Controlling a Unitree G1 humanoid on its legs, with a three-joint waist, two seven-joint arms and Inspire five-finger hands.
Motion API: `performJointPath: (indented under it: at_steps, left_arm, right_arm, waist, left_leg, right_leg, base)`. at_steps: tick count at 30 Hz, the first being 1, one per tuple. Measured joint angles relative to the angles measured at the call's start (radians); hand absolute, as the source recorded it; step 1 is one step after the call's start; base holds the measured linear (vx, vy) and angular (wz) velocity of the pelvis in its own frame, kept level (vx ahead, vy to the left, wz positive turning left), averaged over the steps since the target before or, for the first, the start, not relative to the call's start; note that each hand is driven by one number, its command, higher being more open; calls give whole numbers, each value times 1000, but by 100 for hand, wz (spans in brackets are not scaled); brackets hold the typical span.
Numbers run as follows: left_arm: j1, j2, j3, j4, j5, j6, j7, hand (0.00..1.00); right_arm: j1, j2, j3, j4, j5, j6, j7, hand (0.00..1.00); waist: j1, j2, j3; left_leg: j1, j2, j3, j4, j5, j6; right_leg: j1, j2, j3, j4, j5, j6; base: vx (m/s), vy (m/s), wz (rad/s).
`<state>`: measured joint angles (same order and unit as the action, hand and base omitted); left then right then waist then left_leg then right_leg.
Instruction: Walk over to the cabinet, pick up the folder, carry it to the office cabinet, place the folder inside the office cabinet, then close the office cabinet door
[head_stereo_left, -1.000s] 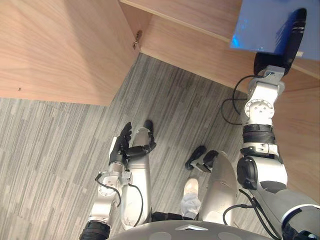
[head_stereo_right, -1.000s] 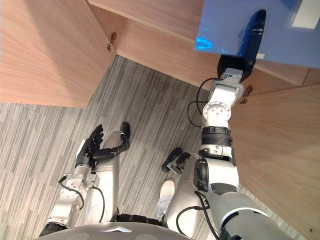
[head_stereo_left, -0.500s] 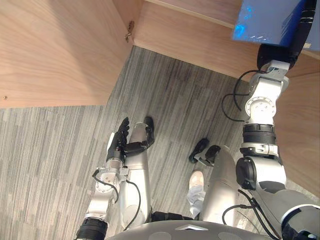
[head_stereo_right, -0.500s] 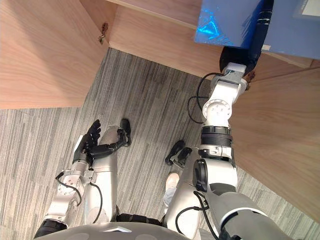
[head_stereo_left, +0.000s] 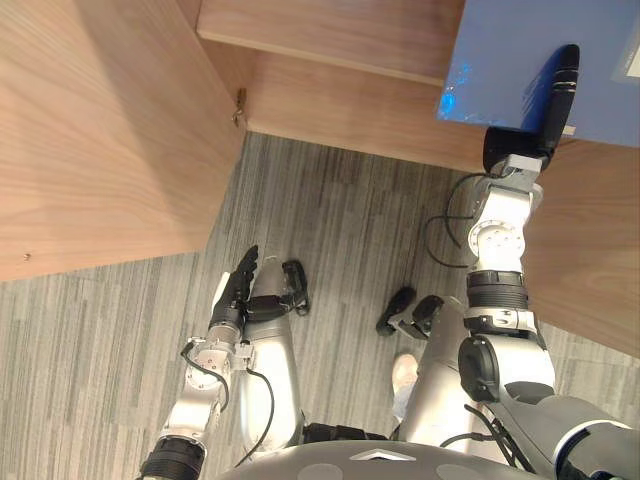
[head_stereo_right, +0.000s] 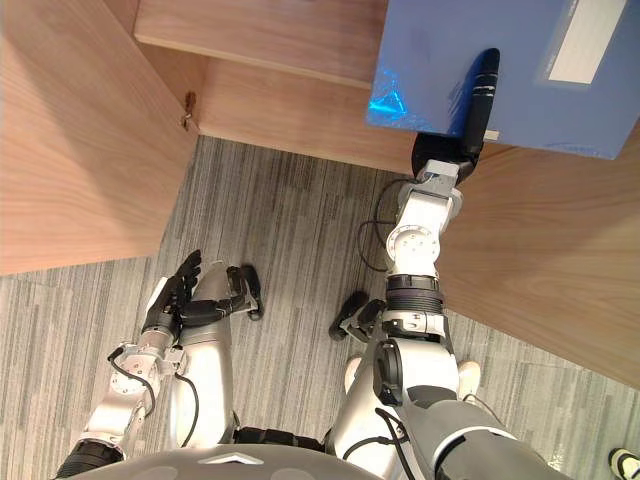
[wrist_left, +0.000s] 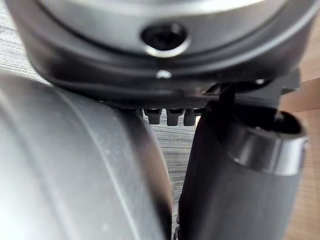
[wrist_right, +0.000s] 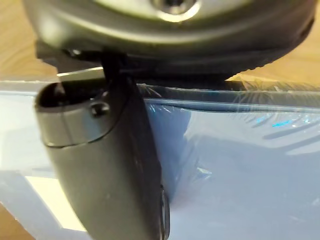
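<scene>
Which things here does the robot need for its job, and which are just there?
For the job:
blue folder, pinched in the right hand
office cabinet and its open door

Just there:
grey carpet floor
left hand, hanging open, holding nothing

We see the grey striped carpet floor (head_stereo_left: 340, 230) carrying the wooden office cabinet (head_stereo_left: 350, 105) along its far edge. The left door (head_stereo_left: 90, 130) stands open over the carpet's left part and the right door (head_stereo_right: 540, 250) over its right.
</scene>
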<state>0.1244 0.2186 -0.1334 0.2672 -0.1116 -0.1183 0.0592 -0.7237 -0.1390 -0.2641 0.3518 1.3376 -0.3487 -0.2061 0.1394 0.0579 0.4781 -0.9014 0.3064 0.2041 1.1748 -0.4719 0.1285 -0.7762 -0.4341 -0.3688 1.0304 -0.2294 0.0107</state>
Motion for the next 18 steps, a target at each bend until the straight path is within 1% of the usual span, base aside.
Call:
performJointPath:
  at_steps: [1, 2, 3, 4, 5, 8, 12, 15, 18]
  left_arm:
    - [-3, -2, -8, 0, 0, 7, -4, 100]
    - [-7, -4, -10, 0, 1, 8, -6, 100]
    - [-15, -10, -10, 4, 1, 9, -9, 100]
    - [-27, -23, -8, 13, 5, 10, -10, 100]
    - [-40, -28, -7, 19, 5, 12, -17, 100]
    - [-45, -58, 6, 18, 5, 12, -27, 100]
    - [-48, -76, 20, 18, 5, 12, -36, 100]
    - [-48, -84, 26, 17, 3, 11, -38, 100]
    - [-48, -84, 26, 17, -4, 12, -38, 100]
  right_arm:
    - [0, -2, 0, 0, -7, 8, 2, 0]
    - [1, -3, -2, 0, -16, 9, 2, 0]
    - [4, -5, -5, 0, -29, 10, 2, 0]
    - [4, -7, -16, 0, -36, 11, 2, 0]
    - [4, -8, -31, 0, -36, 11, 2, 0]
    - [4, -10, -41, 0, -36, 14, 0, 0]
    - [0, -17, -40, 0, -36, 17, -1, 0]
    - [-24, -25, -41, 0, -36, 17, 0, 0]
    - [-53, -37, -41, 4, -35, 17, 0, 0]
  waist:
    - [0, 13, -3]
    - [-1, 18, -2]
    - [-3, 25, 1]
    - [1, 33, 3]
    - [6, 37, 3]
    - [10, 47, 5]
    - [9, 48, 5]
    - [4, 48, 5]
    - [1, 48, 5]
  left_leg:
    - [5, 0, 2, 5, -7, -1]
    - [6, -2, 2, 8, -8, -3]
    - [7, -10, -3, 12, -8, -15]
    - [7, -21, -9, 2, -1, -29]
    - [6, -34, -11, -14, 12, -38]
    - [2, -52, -26, -32, 29, -49]
    - [0, -69, -62, -24, 32, -55]
    - [-10, -85, -96, -26, 41, -77]
    - [-27, -97, -116, -26, 49, -91]
  right_leg:
    - [2, -1, -1, -60, 3, 5]
    - [6, -1, 0, -96, 9, 14]
    - [17, -3, 0, -112, 34, 52]
    - [28, -16, -13, -111, 35, 73]
    - [27, -27, -18, -109, 29, 80]
    - [31, -47, -41, -89, 11, 79]
    - [44, -64, -52, -41, -24, 74]
    - [63, -71, -77, -26, -59, 81]
    - [61, -83, -95, -11, -73, 77]
  base:
    - [2, 69, -9]
    - [12, 28, 10]
    - [33, -21, 23]
    - [53, -63, 33]
    - [58, -77, 32]
    - [78, -85, 29]
    - [64, -94, 28]
    - [2, -79, 29]
    - [-24, -51, 23]
